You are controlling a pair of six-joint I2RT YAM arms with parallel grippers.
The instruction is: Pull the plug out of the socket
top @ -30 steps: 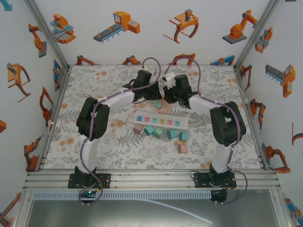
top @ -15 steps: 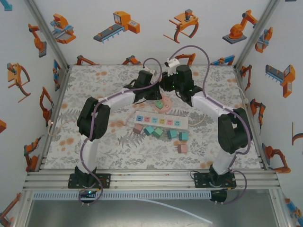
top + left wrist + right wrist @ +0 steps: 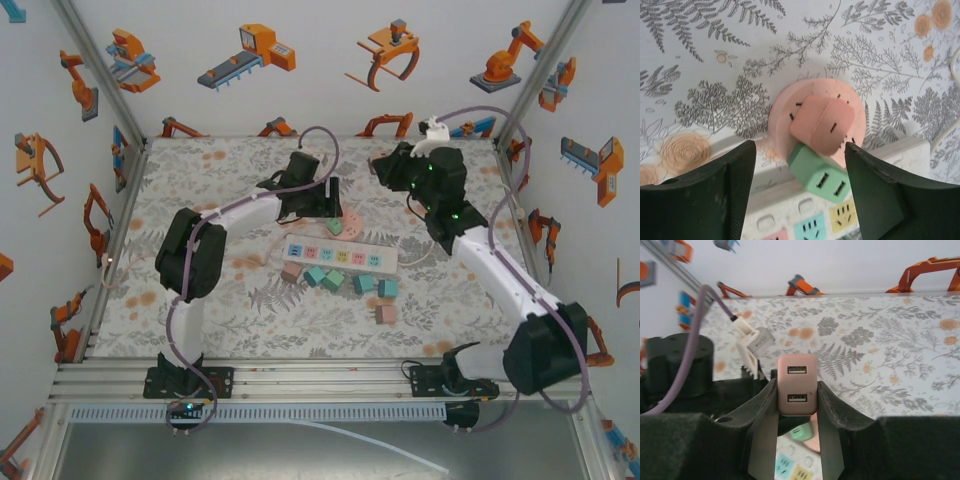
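The right claw [image 3: 796, 390] is gripping a pink plug [image 3: 797, 371] above the worktop [image 3: 880, 355]. The left claw [image 3: 798, 155] is hanging wide open over the round socket [image 3: 782, 105].

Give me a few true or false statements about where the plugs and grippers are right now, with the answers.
1. The right gripper holds a pink USB plug. True.
2. The left gripper is shut on the green plug. False: it is open, with a finger on either side of the plugs.
3. A pink cube plug and the green plug sit at the round pink socket. True.
4. Every outlet on the white power strip is filled. False: its outlets look empty, and loose plugs lie in front of it.
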